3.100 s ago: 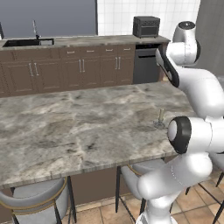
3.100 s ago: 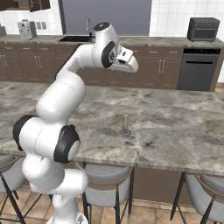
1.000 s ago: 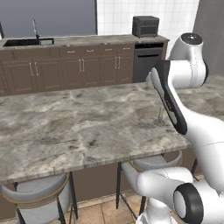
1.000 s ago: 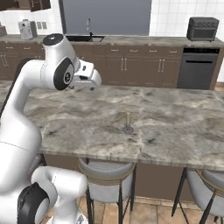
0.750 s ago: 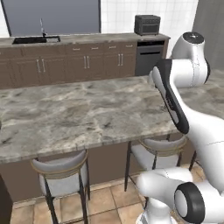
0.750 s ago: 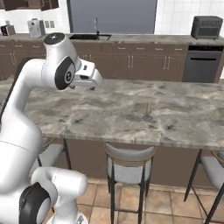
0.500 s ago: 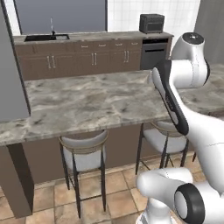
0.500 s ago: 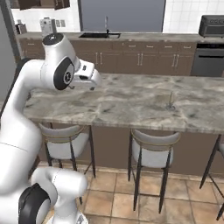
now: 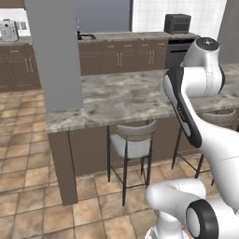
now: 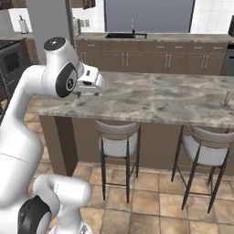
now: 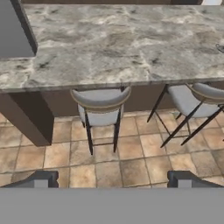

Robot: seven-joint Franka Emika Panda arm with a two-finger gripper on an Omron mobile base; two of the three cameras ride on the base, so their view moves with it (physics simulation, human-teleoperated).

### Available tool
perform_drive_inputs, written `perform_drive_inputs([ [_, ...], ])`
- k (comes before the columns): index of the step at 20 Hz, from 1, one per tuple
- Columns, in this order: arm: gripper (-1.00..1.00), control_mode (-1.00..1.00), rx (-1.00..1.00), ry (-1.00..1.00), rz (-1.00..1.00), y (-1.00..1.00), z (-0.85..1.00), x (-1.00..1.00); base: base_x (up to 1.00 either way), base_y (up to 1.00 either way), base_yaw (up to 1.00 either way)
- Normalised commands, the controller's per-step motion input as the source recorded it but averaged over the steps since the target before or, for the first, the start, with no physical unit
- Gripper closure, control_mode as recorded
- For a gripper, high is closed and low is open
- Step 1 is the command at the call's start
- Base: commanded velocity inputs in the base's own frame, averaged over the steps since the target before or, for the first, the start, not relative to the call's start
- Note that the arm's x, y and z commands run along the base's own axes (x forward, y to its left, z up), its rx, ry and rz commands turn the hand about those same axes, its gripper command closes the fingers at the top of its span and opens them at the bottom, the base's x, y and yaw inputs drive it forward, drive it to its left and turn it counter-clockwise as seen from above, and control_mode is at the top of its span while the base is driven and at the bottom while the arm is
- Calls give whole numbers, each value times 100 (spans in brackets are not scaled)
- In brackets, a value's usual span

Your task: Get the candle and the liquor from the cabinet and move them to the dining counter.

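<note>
The candle [image 10: 225, 98], a thin taper in a small grey holder, stands on the dining counter [image 10: 173, 98] near its right end; the round base also peeks in at the hand view's right edge [image 11: 221, 47]. The marble slab [image 9: 126, 95] spans the hand view [image 11: 109, 48] too. My gripper [image 11: 112, 181] hangs above the tile floor in front of the counter, open with nothing between its fingertips [image 11: 41, 179]; the hand [image 10: 90, 82] sits near the counter's left end. The liquor is out of view. A dark brown strip of the cabinet [image 10: 84, 3] shows at the top.
A grey pillar [image 9: 53, 51] stands at the counter's left end. Cushioned bar stools [image 10: 116, 135] [image 10: 203, 146] [image 9: 130, 140] are tucked under the front edge. Behind runs a worktop with a sink [image 10: 132, 35], low drawer units, and a toaster oven [image 9: 177, 23].
The whole picture has shifted: the base has driven back and to the left, so the counter, stools and candle slide right. The arm holds its pose, jaws still open.
</note>
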Motion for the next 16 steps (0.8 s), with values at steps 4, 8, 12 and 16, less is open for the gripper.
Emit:
perform_drive_inputs([
  [4,-100,100,0,0,0,0,0,0,9,100,5],
  [8,-100,100,0,0,0,0,0,0,28,100,3],
  [12,-100,100,0,0,0,0,0,0,38,100,2],
  [16,-100,100,0,0,0,0,0,0,39,100,3],
])
